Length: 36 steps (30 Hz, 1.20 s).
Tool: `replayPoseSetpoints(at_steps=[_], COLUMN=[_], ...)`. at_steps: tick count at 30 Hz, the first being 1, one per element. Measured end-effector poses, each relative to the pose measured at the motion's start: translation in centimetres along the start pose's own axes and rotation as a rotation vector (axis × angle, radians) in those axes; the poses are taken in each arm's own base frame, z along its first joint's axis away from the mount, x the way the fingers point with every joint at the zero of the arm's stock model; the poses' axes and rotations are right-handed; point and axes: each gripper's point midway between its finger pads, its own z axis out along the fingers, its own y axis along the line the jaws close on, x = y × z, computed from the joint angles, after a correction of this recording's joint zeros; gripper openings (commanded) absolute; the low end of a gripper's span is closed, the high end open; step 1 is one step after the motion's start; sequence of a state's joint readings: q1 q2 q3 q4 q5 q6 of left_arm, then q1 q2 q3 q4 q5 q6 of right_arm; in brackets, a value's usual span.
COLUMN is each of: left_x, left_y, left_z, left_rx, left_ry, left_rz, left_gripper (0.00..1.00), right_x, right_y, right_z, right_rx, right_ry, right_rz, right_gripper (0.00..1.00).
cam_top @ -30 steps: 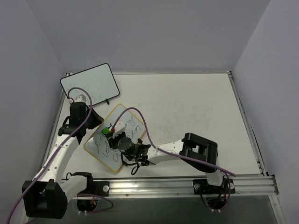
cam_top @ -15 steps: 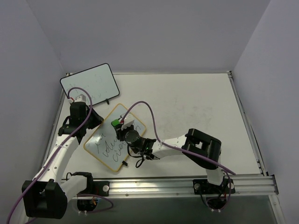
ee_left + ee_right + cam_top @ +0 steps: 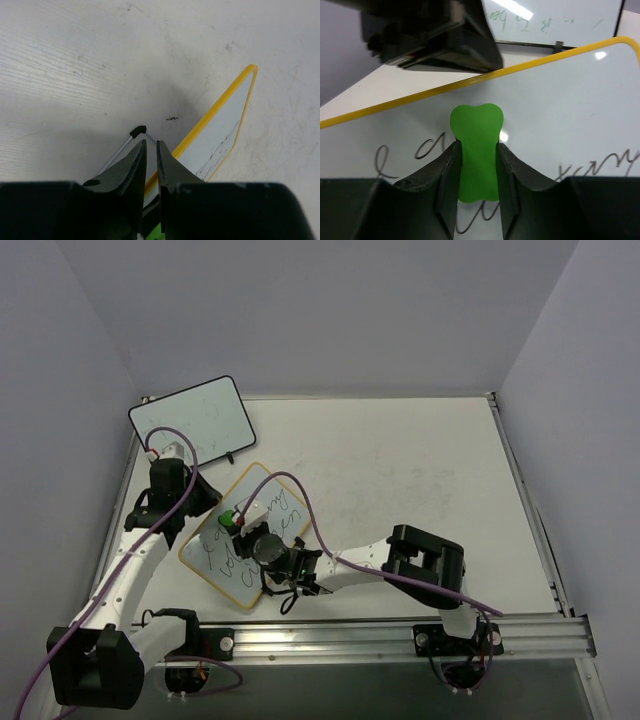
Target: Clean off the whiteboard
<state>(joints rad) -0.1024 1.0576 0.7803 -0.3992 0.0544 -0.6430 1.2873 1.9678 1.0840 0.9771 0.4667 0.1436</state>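
The whiteboard, white with a thin yellow rim, lies on the table at about 8 o'clock from the table's middle, its long side running from 7 o'clock toward 1 o'clock. Black handwriting covers much of its face.

The left gripper sits at the board's 11 o'clock edge. Its jaws are drawn almost together, and the yellow rim runs into the narrow gap between them, so it pinches the board's edge. In the left wrist view the board looks tilted. One small black foot shows just at 11 o'clock of the fingertips.

The right gripper is over the board's left half. It is clamped on a green eraser, a flat, lobed piece that sticks out past the fingertips and seems to rest on the white surface, with written strokes on both sides of it. In the top view the green tip lies near the left gripper.

A black-rimmed whiteboard lies at the table's 10 o'clock corner, apart from the yellow-rimmed one.
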Motion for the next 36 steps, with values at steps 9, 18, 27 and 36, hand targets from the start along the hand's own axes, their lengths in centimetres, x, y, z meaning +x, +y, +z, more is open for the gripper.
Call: replayPoseSetpoints(at_steps=[9, 18, 27, 36], left_x=[0.0, 0.1, 0.4, 0.6], left_y=[0.0, -0.1, -0.4, -0.5], left_z=[0.0, 0.0, 0.0, -0.1], left_rx=[0.001, 0.002, 0.014, 0.021], left_ry=[0.0, 0.002, 0.013, 0.022], left_rz=[0.001, 0.002, 0.007, 0.01], left_gripper=[0.22, 0.22, 0.22, 0.22], right_x=[0.6, 1.1, 1.3, 1.2], right_y=[4.6, 7.6, 9.4, 8.8], right_z=[-1.3, -2.2, -2.6, -2.3], right_rx=[-0.109, -0.193, -0.234, -0.204], right_ry=[0.0, 0.01, 0.016, 0.013], right_rz=[-0.033, -0.061, -0.087, -0.079], right_gripper=[0.0, 0.0, 0.0, 0.0])
